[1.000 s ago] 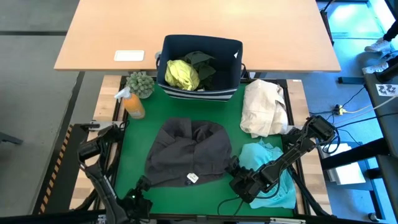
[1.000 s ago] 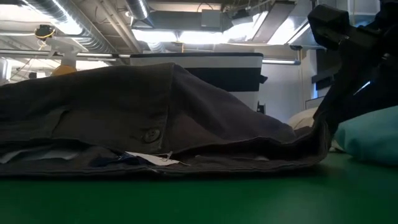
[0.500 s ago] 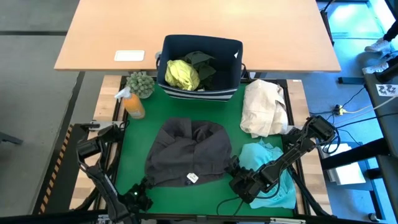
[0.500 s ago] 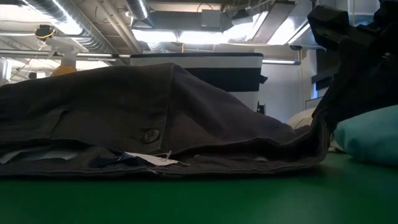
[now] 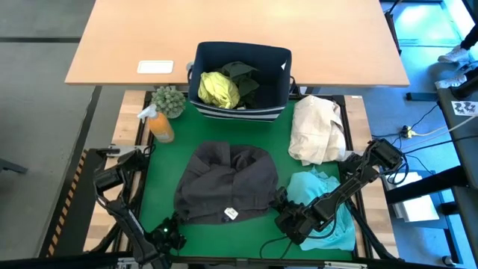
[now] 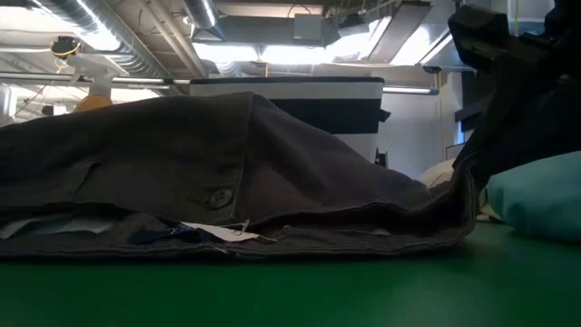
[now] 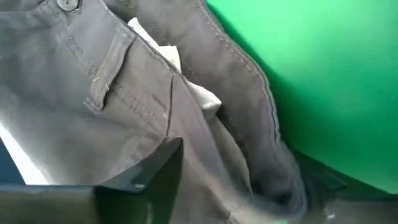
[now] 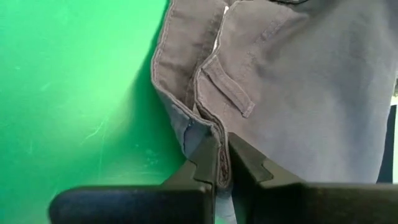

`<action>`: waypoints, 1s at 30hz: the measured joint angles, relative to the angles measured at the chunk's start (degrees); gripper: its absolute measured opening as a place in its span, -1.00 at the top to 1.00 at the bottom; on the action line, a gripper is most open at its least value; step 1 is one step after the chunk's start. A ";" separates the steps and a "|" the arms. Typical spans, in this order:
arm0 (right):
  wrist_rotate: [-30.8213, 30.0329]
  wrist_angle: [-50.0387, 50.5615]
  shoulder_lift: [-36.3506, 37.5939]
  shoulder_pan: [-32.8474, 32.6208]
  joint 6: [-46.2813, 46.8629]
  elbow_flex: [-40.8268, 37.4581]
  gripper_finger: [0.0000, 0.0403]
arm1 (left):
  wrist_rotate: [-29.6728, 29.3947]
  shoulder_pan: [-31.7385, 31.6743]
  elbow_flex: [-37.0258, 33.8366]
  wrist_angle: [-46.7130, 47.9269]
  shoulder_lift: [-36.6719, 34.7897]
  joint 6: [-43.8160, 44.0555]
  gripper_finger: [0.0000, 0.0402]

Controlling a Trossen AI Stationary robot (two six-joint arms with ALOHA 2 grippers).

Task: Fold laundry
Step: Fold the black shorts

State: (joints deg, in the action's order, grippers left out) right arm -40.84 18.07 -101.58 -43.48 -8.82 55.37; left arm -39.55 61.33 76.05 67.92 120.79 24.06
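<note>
The right gripper (image 8: 222, 163) has its jaws closed on the hem of the charcoal grey garment (image 5: 228, 183), at the corner of the waistband where a belt loop is sewn. Only a thin edge of cloth sits between the fingertips, so the main risk, in my judgement, is that this edge slips out when the arm pulls. The fabric looks thick and doubled there, and a pull along the seam could drag it free.

The left gripper (image 5: 169, 234) is at the opposite near corner of the same garment. One dark finger (image 7: 146, 177) lies over the cloth, with the waistband and a white inner lining just ahead of it. Its jaws are about half open and closing, but I cannot tell if cloth is already between them. If this side closes on more than one layer, or only on the lining, the fold could come out uneven or twisted.

The garment looks like trousers, with a button, belt loops and a small white label. It lies bunched and wrinkled on the green mat (image 5: 160, 187), not flat. A turquoise garment (image 5: 328, 213) lies just beside the right gripper and could be caught by the arm
</note>
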 joint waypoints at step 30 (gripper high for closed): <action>-2.39 -0.54 20.38 -0.75 1.86 9.28 0.97 | -30.77 -2.76 30.78 22.07 -3.19 25.27 0.99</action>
State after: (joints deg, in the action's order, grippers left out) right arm -43.23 17.53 -81.20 -44.24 -6.96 64.65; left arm -70.32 58.57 106.83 89.99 117.60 49.33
